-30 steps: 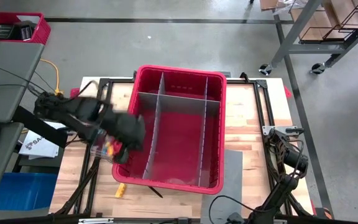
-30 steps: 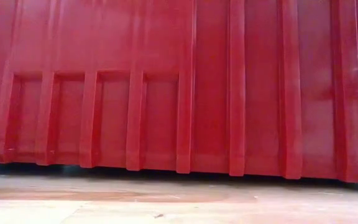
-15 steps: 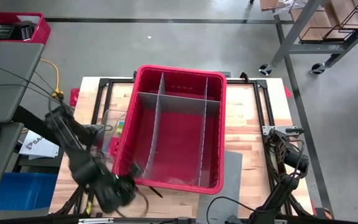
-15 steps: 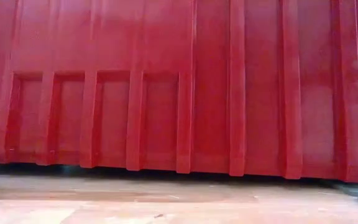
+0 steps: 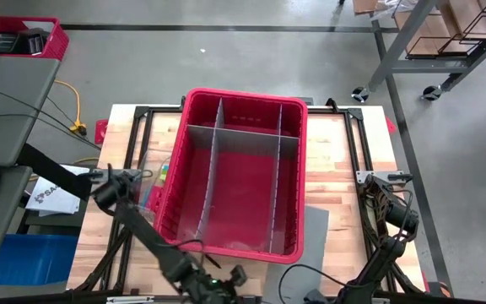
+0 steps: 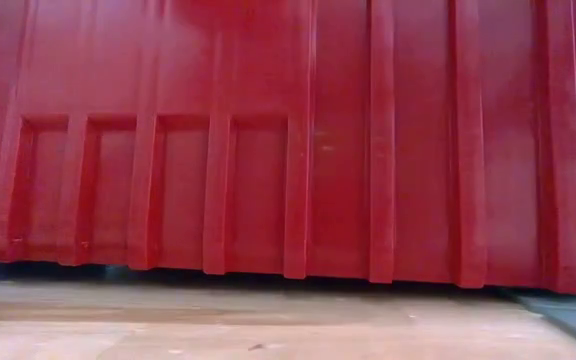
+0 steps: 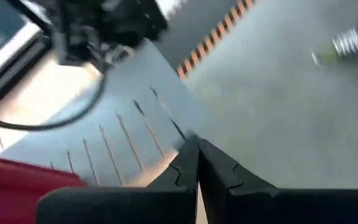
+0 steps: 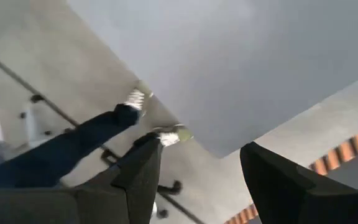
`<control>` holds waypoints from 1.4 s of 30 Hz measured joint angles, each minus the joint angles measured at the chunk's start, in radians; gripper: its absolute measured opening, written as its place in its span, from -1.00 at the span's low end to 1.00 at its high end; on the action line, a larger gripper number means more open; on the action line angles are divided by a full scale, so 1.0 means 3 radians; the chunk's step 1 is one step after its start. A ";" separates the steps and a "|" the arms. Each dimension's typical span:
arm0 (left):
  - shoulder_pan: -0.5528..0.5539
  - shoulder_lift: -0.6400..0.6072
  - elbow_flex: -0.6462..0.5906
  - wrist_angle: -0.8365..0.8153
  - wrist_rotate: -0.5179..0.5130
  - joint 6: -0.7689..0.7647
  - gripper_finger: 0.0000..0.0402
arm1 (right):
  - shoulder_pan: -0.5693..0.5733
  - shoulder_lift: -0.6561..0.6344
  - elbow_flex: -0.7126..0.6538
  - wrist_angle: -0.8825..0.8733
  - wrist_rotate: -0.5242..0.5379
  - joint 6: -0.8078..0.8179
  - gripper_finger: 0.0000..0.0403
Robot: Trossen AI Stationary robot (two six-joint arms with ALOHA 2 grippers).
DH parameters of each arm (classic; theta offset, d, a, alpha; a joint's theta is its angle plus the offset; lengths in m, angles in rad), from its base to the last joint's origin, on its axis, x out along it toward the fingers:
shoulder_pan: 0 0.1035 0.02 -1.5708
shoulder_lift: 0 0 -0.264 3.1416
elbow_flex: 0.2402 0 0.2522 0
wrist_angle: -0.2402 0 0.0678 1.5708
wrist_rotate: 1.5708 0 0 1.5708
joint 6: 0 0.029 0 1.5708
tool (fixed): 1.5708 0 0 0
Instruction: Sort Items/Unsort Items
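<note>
Pincer of the left arm, clenched empty, hangs off the table's near edge, leaving the red plastic divided bin unobstructed; right pincer rests released.

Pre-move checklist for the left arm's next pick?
1. Left gripper empty: ok, jaws shut on nothing, off the table's near edge.
2. Left jaws ready to grasp: not ok, shut.
3. Right gripper out of the way: ok, parked at the right side, jaws open.
4. Red bin compartments free: ok, no item shows in any.
5. Next item located: cannot tell; only coloured pieces show beside the bin's left wall.
6. Person away from the table: cannot tell.
</note>
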 joint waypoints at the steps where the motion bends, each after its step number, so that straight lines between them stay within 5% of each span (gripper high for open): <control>1: 0.0040 0.0042 0.0000 0.0139 0.0003 -0.0034 -1.00 | 0.0001 0.0000 0.0000 0.0059 0.0051 -0.0004 0.04; 8: 0.0350 0.0291 0.0000 0.0414 0.0097 0.0042 -1.00 | 0.0033 -0.0001 0.0000 0.0061 0.0438 -0.0047 0.04; 20: 0.0614 0.0642 0.0027 0.1038 0.0590 0.0299 -1.00 | 0.0056 -0.0001 -0.0003 -0.0127 0.0503 -0.0012 0.04; 42: 0.0599 0.0588 0.0000 0.0400 0.0787 0.0018 -1.00 | 0.0149 -0.0127 0.0005 -0.0001 0.1346 -0.0026 0.04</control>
